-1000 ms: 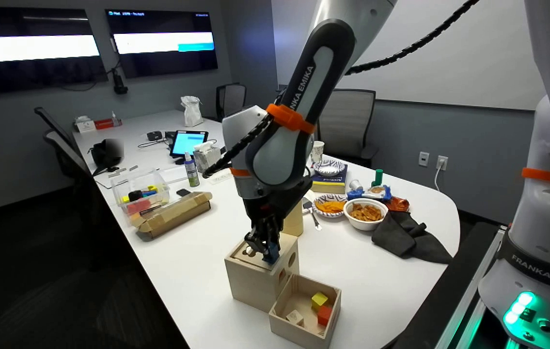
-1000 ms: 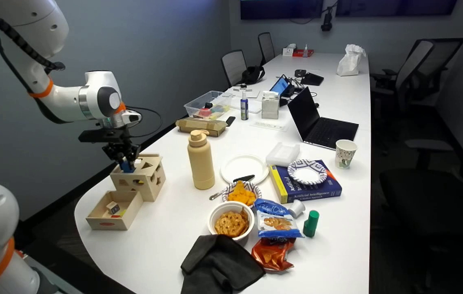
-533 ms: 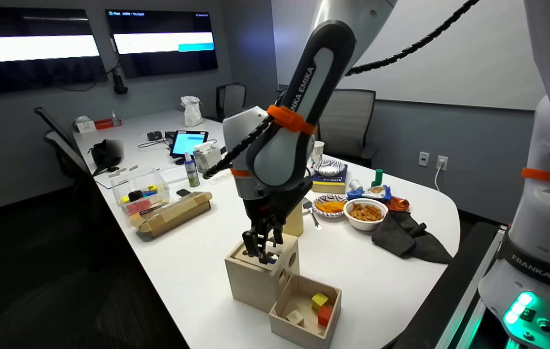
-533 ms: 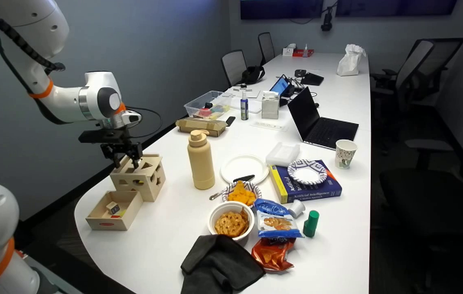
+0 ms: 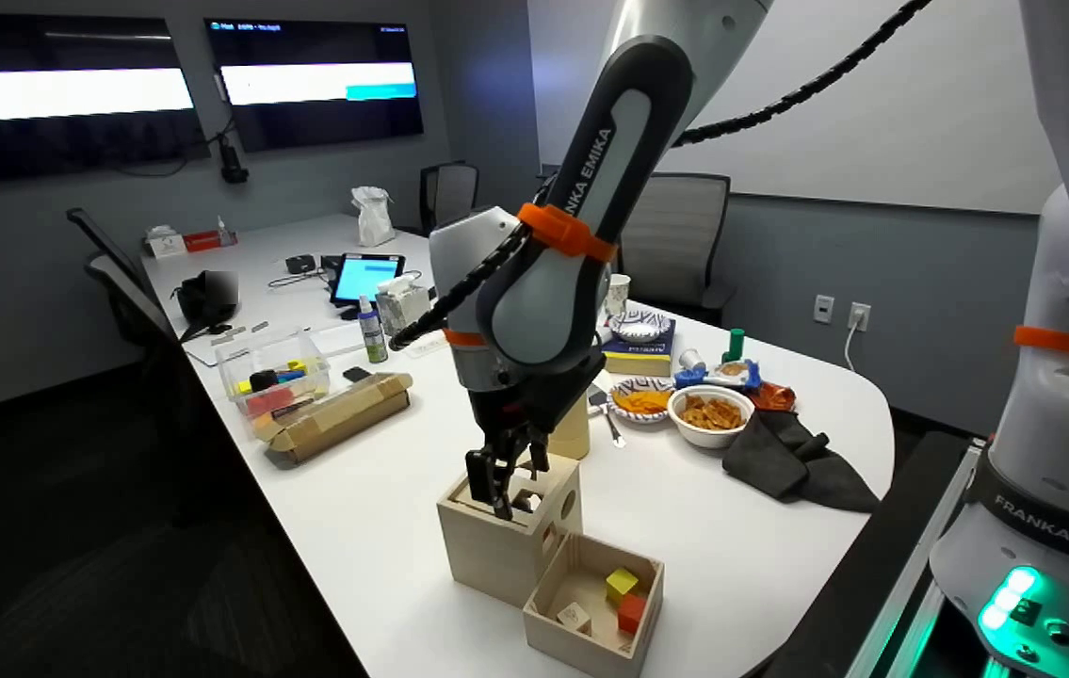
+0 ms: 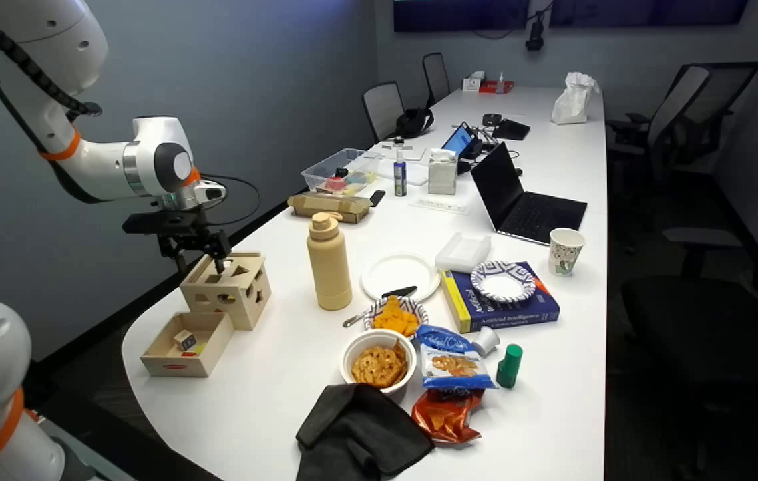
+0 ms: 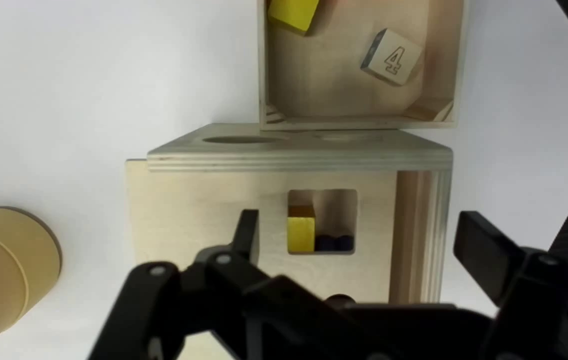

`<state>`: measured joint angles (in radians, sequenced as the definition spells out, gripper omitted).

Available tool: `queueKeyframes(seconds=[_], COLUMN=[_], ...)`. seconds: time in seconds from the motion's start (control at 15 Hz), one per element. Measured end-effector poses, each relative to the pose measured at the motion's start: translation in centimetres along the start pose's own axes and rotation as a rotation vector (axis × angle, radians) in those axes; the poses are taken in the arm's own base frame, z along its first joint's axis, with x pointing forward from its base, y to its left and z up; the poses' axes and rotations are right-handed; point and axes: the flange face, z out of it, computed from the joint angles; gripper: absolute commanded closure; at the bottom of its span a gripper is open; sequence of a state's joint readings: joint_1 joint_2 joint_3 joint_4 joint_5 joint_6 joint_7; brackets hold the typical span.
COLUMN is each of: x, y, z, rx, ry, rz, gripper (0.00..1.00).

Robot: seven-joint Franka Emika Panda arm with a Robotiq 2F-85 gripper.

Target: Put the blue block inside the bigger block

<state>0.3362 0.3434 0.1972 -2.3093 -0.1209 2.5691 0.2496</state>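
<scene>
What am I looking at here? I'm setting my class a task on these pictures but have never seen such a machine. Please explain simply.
The machine is a robot arm ending in a two-fingered pincer. Two pictures come from cameras standing away from it, looking across the table; the third looks down from its wrist. The pincer is open, holding nothing, over a wooden box with cut-out holes. Beside the box stands a shallow tray with a red block, a yellow block and a block marked 4. Elsewhere are a tan bottle, a book and a laptop. The blue block is inside the wooden box.
</scene>
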Motion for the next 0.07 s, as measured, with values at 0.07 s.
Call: queueKeyframes(seconds=[0.07], x=[-0.15], y=[-0.30], z=[-0.12], rx=[0.001], ry=[0.001], rz=[-0.005], gripper=[0.00])
